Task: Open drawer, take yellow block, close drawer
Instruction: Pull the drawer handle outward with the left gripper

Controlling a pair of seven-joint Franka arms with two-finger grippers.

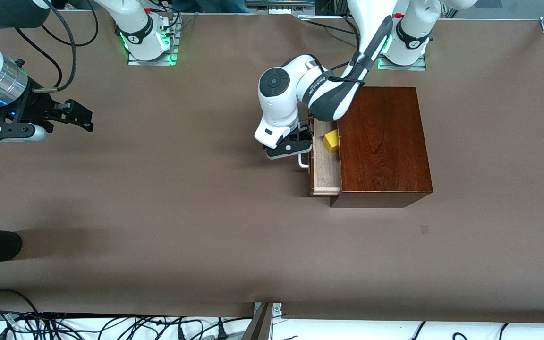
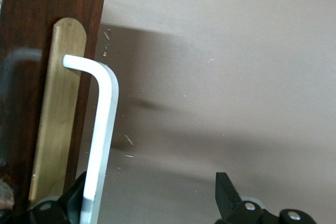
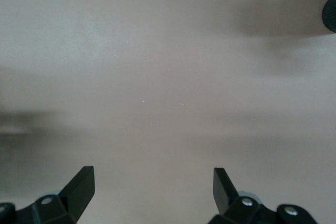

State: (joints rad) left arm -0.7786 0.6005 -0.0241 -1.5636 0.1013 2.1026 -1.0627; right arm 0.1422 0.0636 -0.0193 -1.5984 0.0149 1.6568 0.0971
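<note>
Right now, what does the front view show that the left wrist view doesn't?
Only the front view shows the yellow block lying in the partly open drawer, the wooden box, and the right gripper waiting open over bare table. Only the left wrist view shows the pale strip backing the handle. Both show the white handle and the open left gripper at it.

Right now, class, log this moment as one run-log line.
drawer: partly open | yellow block: inside drawer | left claw: open at handle | right claw: open, waiting
</note>
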